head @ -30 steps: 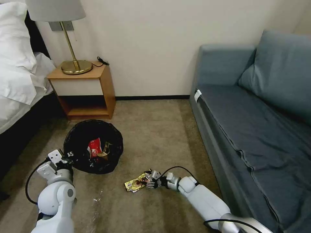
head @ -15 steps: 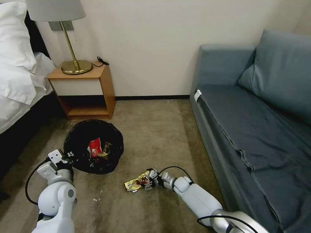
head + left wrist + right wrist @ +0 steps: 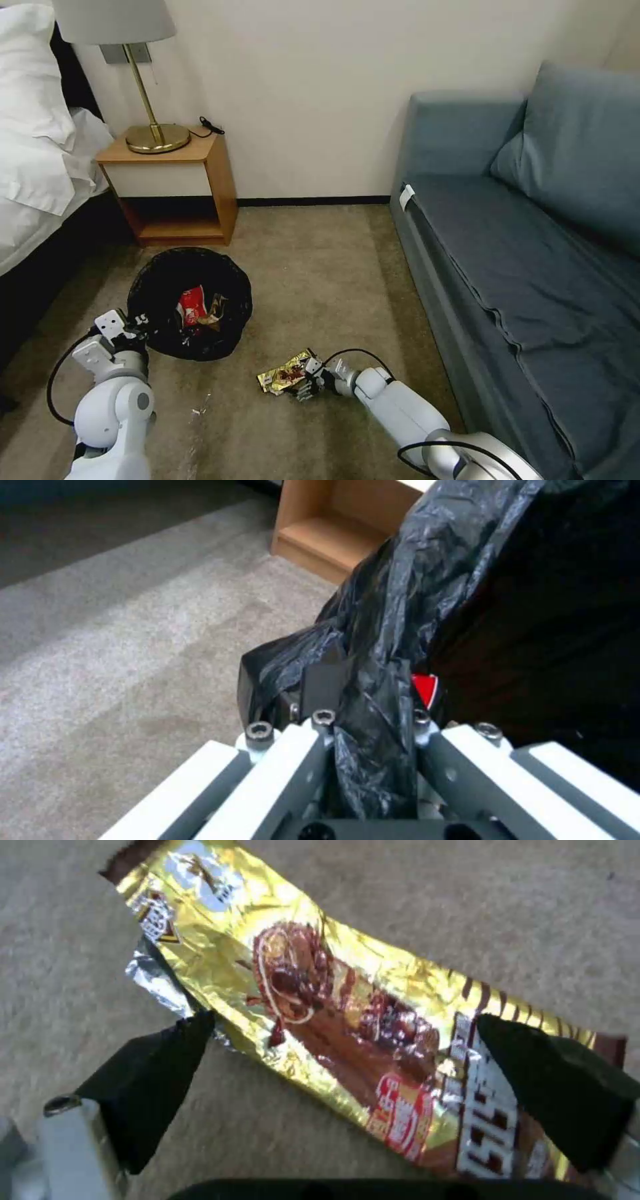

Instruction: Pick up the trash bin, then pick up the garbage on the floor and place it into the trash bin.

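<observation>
Your right gripper [image 3: 301, 383] is spread wide, its dark pads [image 3: 153, 1080] either side of the gold wrapper [image 3: 285, 378], which lies flat on the carpet [image 3: 320, 280]; one pad overlaps the wrapper's end, but nothing is pinched. Your left gripper [image 3: 137, 325] is clamped on the black liner [image 3: 380, 645] at the trash bin [image 3: 190, 301] rim, about 8 o'clock on the bin. The wrapper sits at roughly 4 o'clock from the bin. Since a second ago your right gripper has opened wider and come down over the wrapper, and the bin has shifted slightly.
</observation>
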Motion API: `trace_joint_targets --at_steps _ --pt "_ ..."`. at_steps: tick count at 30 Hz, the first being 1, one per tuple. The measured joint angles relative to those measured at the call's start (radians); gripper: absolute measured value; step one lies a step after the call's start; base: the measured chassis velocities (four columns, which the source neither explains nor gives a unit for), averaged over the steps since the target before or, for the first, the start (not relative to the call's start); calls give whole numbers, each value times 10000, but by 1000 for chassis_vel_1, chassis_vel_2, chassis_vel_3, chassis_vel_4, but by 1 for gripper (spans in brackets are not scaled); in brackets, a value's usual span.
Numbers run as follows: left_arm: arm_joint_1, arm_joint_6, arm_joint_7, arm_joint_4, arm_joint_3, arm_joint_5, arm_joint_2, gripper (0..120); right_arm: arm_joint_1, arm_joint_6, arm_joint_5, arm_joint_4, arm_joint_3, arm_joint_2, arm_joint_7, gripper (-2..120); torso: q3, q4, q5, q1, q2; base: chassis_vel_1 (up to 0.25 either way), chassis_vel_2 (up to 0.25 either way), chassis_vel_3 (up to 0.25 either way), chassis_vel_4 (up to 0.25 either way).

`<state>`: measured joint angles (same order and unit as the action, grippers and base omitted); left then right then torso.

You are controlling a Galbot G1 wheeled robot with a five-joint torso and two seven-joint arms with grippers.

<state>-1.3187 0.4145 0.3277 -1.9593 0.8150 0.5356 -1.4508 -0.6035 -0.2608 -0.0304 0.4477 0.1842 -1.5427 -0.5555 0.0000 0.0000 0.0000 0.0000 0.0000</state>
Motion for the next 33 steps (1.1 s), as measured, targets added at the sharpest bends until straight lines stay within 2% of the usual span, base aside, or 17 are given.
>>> trace_joint_targets --at_steps 14,16,20,23,24,25,27,29,30,31,32,33 --pt "-1 0 12 -29 -11 -28 0 1 56 137 210 -293 -226 -203 -134 99 0 1 0 0 -1 0 0 0 0" --pt "-1 0 12 -30 -15 -26 -15 1 28 103 267 -319 -265 -207 -187 88 0 0 0 0 0 0 0 0 0" --pt "4 0 13 -30 -15 -25 -18 1 2 65 276 -322 -283 -204 -203 79 0 0 0 0 0 0 0 0 0" --pt "20 0 13 -30 -14 -12 2 1 -23 23 261 -317 -308 -167 -203 62 -1 0 0 0 0 0 0 0 0" --pt "20 0 13 -30 -14 -12 2 1 -23 23 261 -317 -308 -167 -203 62 -1 0 0 0 0 0 0 0 0" --pt "32 0 13 -20 -14 -9 5 1 -23 16 247 -315 -325 -152 -203 56 -1 0 0 0 0 0 0 0 0" --pt "39 0 12 -13 -15 -8 6 1 -24 14 240 -314 -332 -145 -198 53 -1 0 0 0 0 0 0 0 0" --pt "68 1 11 26 -23 -6 6 1 -21 5 216 -312 -354 -105 -179 42 0 1 0 0 0 0 0 0 0" --pt "68 1 11 26 -23 -6 6 1 -21 5 216 -312 -354 -105 -179 42 0 1 0 0 0 0 0 0 0" --pt "80 0 6 46 -28 -5 6 1 -21 1 198 -311 -368 -88 -166 35 0 0 0 0 0 0 0 0 0" --pt "80 0 6 46 -28 -5 6 1 -21 1 198 -311 -368 -88 -166 35 0 0 0 0 0 0 0 0 0" --pt "93 1 2 63 -30 -3 6 1 -20 -4 179 -310 -385 -80 -156 30 -1 0 0 0 0 0 0 0 0"
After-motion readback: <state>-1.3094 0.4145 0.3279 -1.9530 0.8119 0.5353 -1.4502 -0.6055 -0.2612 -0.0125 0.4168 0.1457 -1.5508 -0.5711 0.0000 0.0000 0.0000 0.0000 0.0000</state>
